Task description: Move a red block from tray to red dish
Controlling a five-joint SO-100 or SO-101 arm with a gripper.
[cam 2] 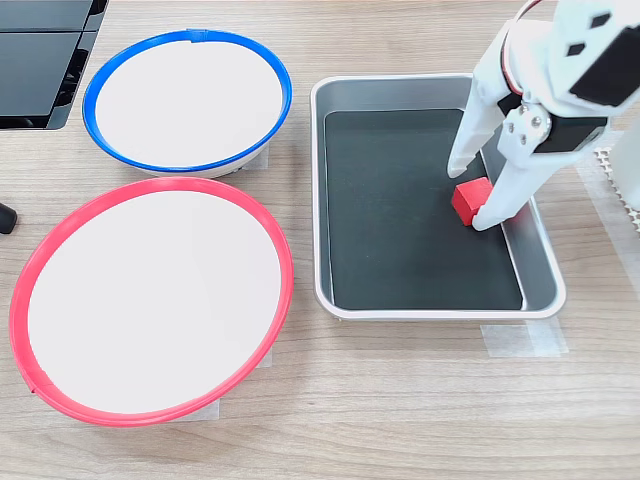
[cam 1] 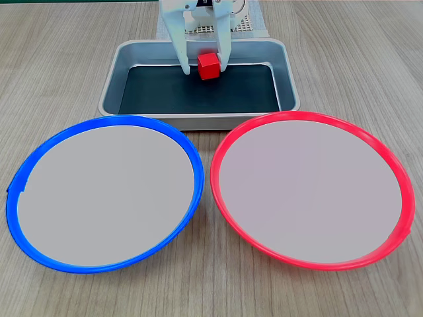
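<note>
Red dish (cam 1: 310, 261) nearest; red block (cam 1: 208, 66) at tray's (cam 1: 198, 121) 12 o'clock. Gripper (cam 1: 204, 68) jaws apart, straddling it. Likely light, rigid; pinch flat opposite faces.

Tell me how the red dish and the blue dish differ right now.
Rim colour: the red dish has a bright red rim, the blue dish a blue one. Place: in the first exterior view the red dish lies at right, the blue dish at left. In the second exterior view the red dish sits nearer the camera, the blue dish farther. Shared: both are round, shallow, pale inside and hold nothing.
</note>
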